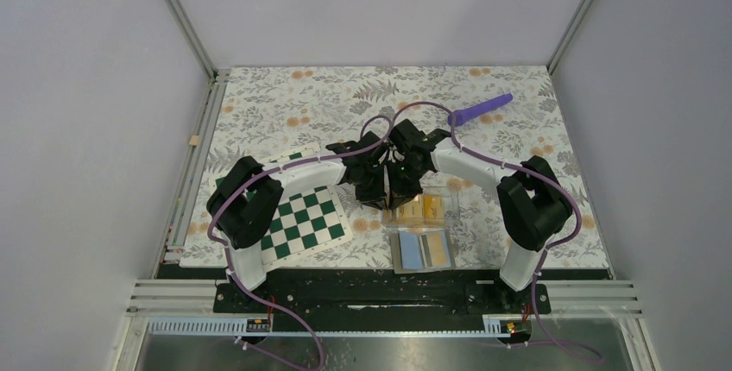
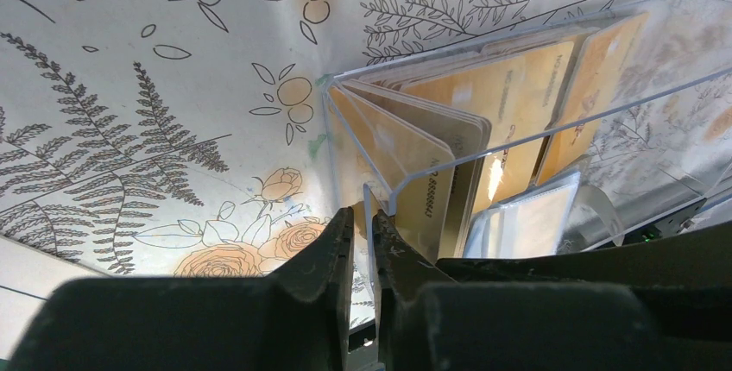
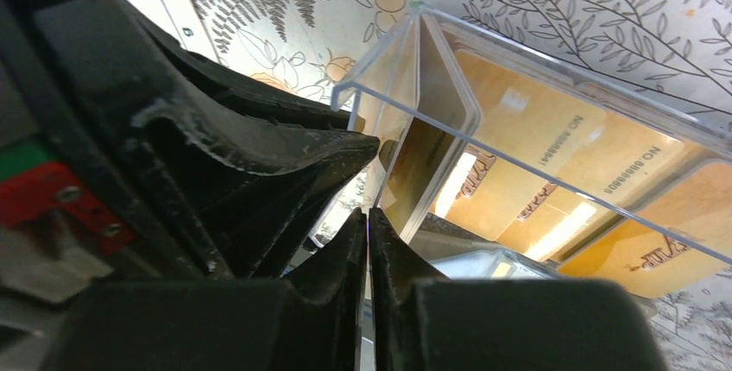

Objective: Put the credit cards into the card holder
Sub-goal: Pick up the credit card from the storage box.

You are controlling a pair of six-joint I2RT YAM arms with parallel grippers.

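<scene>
top external view: on the left of the flowered desk (image 1: 285,103) lies a chessboard (image 1: 302,220), out of the work. the left arm (image 1: 302,168) and the right arm (image 1: 470,164) reach in and meet at mid-desk, just at the far-left corner of a clear box (image 1: 452,204). most of the credit cards (image 1: 419,209) lie flat and overlapping in that box, but the leftmost ones lean up against its wall, so their top edges are there to be pinched.

the left arm's jaws are drawn to a narrow slit with a pale edge in it, at the box corner. whether that is a card or the box wall i cannot tell. the right arm's jaws are nearly pressed together close beside them. i cannot tell if they hold anything.

the card holder (image 1: 423,250) lies flat just near of the box, a blue card and an orange one showing in it. far right, a purple rod (image 1: 479,110) lies well apart.
</scene>
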